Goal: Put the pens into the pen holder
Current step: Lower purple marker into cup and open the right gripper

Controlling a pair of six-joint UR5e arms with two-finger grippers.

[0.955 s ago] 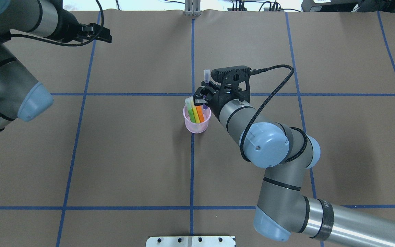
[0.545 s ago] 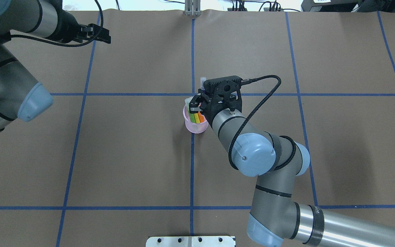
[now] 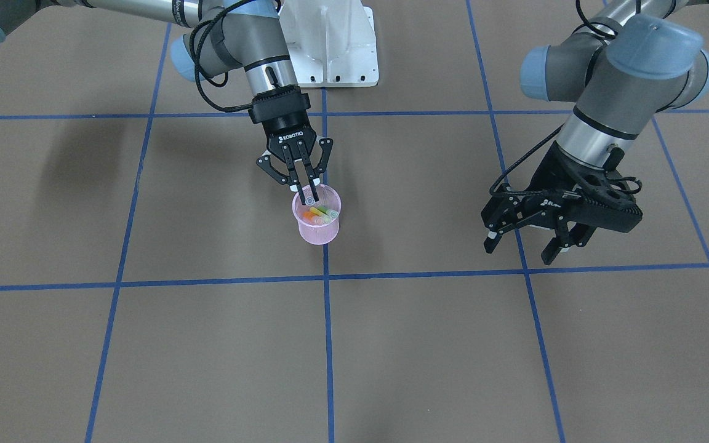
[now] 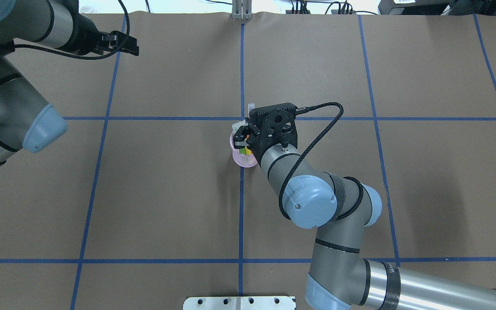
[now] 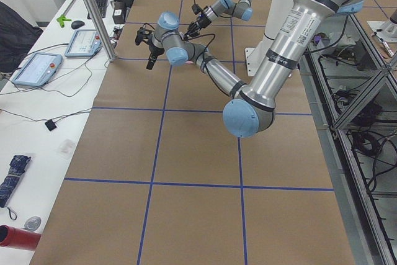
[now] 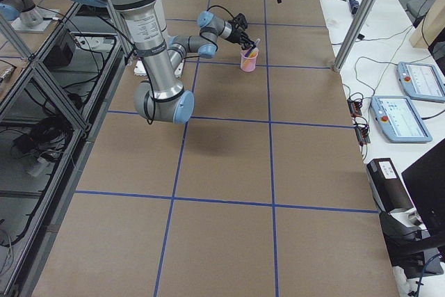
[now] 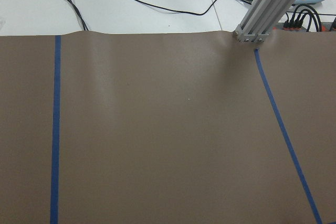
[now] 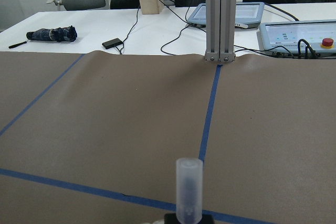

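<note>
The pale pink mesh pen holder (image 3: 319, 229) stands near the table's middle on a blue tape line, and it also shows in the overhead view (image 4: 240, 158). It holds an orange, a yellow and a green pen (image 3: 317, 213). My right gripper (image 3: 306, 192) is shut on a purple pen (image 3: 309, 200) with a clear cap. It holds the pen upright, its lower end inside the holder's rim. The pen's cap shows in the right wrist view (image 8: 189, 187) and in the overhead view (image 4: 251, 106). My left gripper (image 3: 520, 248) is open and empty, far to the side above the table.
Brown paper with blue tape lines (image 4: 241, 64) covers the table. A white mounting plate (image 3: 330, 43) sits at the robot's base. An aluminium post (image 8: 219, 17) stands at the far edge, with tablets and cables on the white bench beyond.
My right gripper has moved slightly sideways and down above the holder. It has lowered the purple pen into the holder. The left arm has not moved.
</note>
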